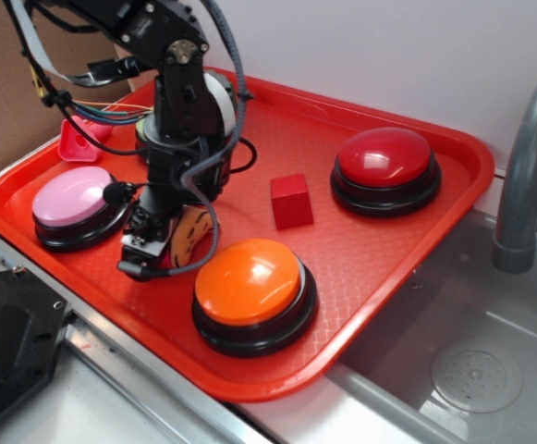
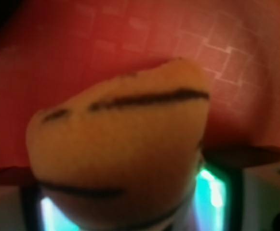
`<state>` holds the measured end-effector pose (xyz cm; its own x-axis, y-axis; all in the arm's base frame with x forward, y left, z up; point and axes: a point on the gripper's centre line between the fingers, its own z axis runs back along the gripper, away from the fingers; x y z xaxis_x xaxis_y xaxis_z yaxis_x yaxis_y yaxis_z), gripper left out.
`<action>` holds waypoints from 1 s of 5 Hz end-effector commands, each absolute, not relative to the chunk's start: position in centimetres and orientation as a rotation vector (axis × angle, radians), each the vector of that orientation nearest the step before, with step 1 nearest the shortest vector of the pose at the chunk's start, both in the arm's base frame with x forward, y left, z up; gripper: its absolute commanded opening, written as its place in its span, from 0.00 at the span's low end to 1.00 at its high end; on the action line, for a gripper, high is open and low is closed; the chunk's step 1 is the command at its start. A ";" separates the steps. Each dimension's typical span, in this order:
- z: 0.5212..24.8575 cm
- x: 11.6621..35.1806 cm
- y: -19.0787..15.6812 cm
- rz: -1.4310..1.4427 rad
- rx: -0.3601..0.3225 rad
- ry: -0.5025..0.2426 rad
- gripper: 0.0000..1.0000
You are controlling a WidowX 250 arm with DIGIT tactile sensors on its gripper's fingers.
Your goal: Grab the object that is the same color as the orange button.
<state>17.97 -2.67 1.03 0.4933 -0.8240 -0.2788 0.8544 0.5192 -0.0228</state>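
Observation:
The orange button with its black base sits at the tray's near edge. The object, a small orange plush tiger with black stripes, lies just left of it under my arm. In the wrist view the tiger fills most of the frame. My gripper is down at tray level. Its fingers press against the tiger's sides, so it is shut on the tiger. The tiger's lower part is hidden between them.
A red tray holds everything. A pink button stands left of the gripper, and a red button is at the far right. A red cube lies mid-tray and a pink triangular piece at the back left. A sink and a grey faucet are to the right.

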 end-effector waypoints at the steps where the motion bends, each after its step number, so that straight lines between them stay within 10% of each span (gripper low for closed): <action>1: 2.3 18.1 -2.5 -0.931 0.090 0.191 0.00; 3: 12.0 16.9 -0.6 -0.423 0.132 0.083 0.00; 5: 17.9 17.5 -3.0 0.068 0.147 0.237 0.00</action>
